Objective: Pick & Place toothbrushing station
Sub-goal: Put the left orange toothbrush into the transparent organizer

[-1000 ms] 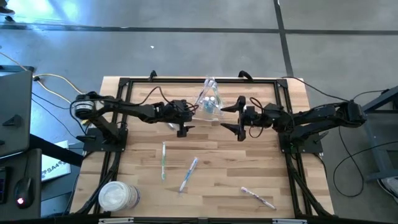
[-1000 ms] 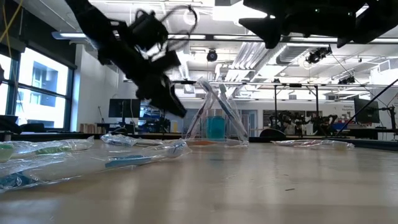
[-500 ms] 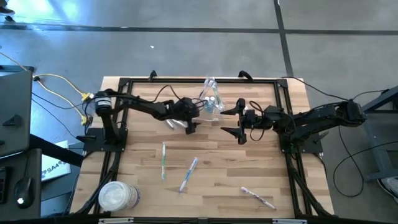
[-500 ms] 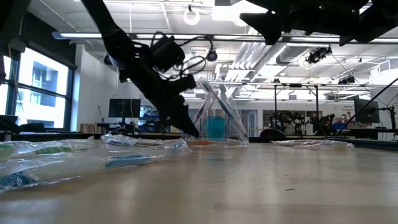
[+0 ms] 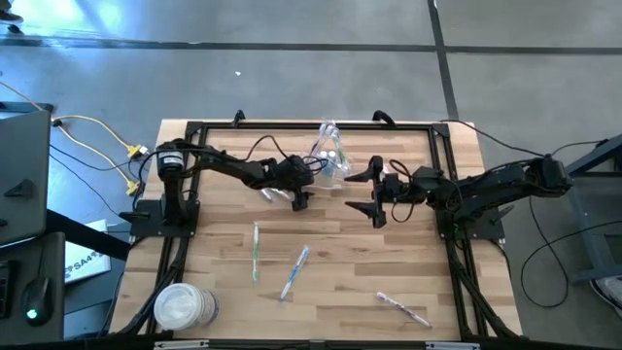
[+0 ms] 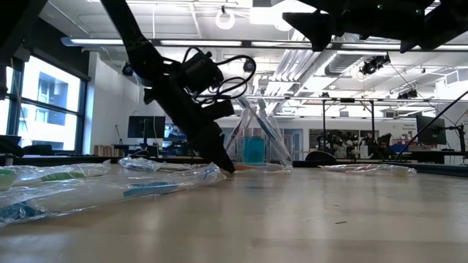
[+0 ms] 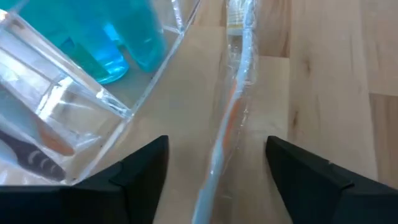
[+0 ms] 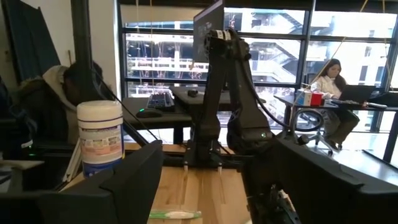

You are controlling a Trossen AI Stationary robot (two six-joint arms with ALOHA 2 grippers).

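While the left gripper (image 7: 214, 165) is lowering beside the cup (image 5: 331, 161), fingers wide astride a wrapped toothbrush (image 7: 231, 112), the right gripper (image 5: 374, 192) is hanging open, empty. Cup holding a few items; at least four toothbrushes (image 5: 256, 250) lying on the counter (image 5: 340, 262) unplaced.

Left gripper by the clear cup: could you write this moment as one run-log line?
left gripper: open, astride wrapped toothbrush beside clear cup | right gripper: open, waiting, empty
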